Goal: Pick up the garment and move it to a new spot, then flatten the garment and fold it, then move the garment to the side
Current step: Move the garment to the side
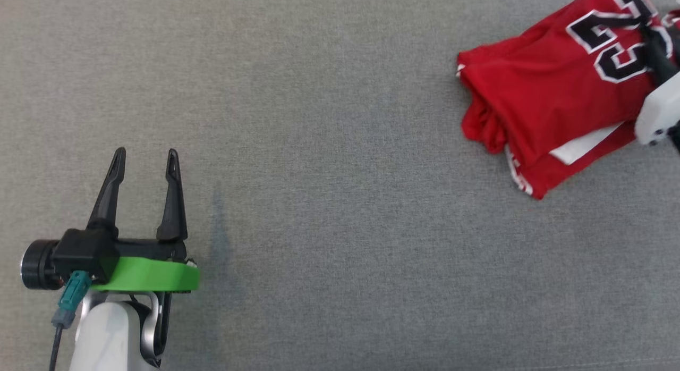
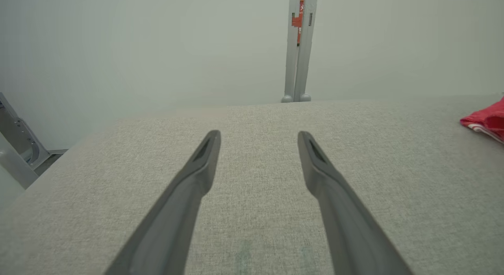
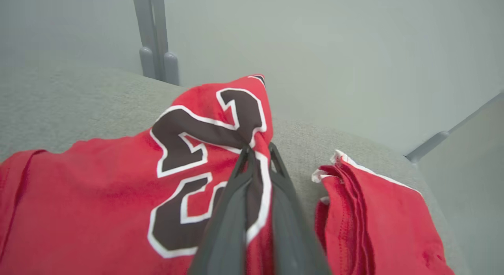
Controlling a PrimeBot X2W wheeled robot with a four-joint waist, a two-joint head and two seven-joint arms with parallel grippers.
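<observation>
The garment [image 1: 552, 94] is a red jersey with black, white-edged numbers, lying bunched at the far right of the grey surface. My right gripper [image 1: 649, 33] reaches in from the right edge and is shut on a fold of the garment [image 3: 118, 188] at the number; in the right wrist view the right gripper [image 3: 258, 153] pinches red cloth between its dark fingers and lifts it into a peak. A corner of the garment [image 2: 486, 119] shows at the left wrist view's right edge. My left gripper [image 1: 144, 161] hovers open at the lower left, far from the cloth, and the left gripper [image 2: 258, 139] holds nothing.
The grey fabric surface [image 1: 329, 148] spreads wide between the two arms. A grey upright post [image 2: 298, 46] stands behind its far edge, against a pale wall. A separate folded red cloth with white trim [image 3: 370, 204] lies right of the pinched fold.
</observation>
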